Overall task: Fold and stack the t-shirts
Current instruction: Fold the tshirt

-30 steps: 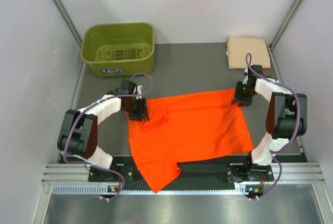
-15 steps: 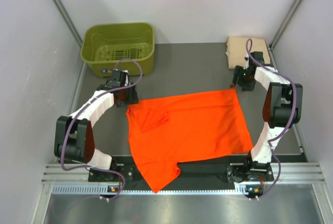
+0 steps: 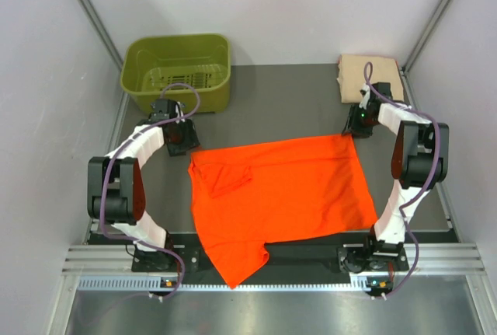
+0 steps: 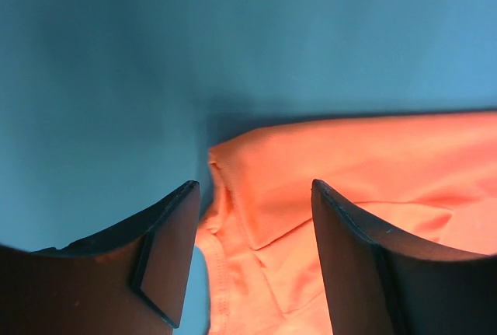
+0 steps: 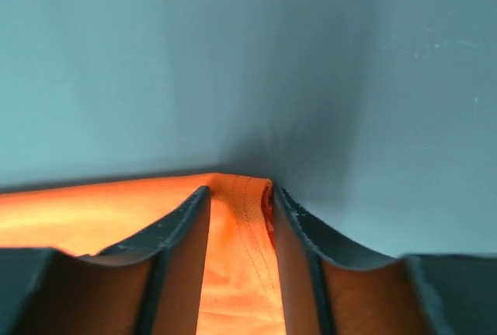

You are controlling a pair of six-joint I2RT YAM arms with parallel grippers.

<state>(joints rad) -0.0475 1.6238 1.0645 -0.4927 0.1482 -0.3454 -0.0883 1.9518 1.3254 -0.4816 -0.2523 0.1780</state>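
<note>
The bright orange t-shirt (image 3: 283, 191) lies spread flat in the middle of the table, with its near left part hanging over the front edge. My left gripper (image 3: 180, 141) is open and empty just beyond the shirt's far left corner, which shows between its fingers in the left wrist view (image 4: 256, 218). My right gripper (image 3: 358, 127) is at the far right corner. Its jaws stand narrowly apart, astride the stitched hem (image 5: 241, 226). The pale peach-tan t-shirt (image 3: 370, 77) lies folded at the back right.
The olive-green basket (image 3: 177, 94) stands at the back left, close behind my left gripper. White walls close in the table on three sides. A metal rail runs along the front edge by the arm bases.
My left gripper has let go of the shirt's far left corner and drawn back towards the basket. My right gripper moved back, then returned a little. The shirt's far edge now lies flat.
</note>
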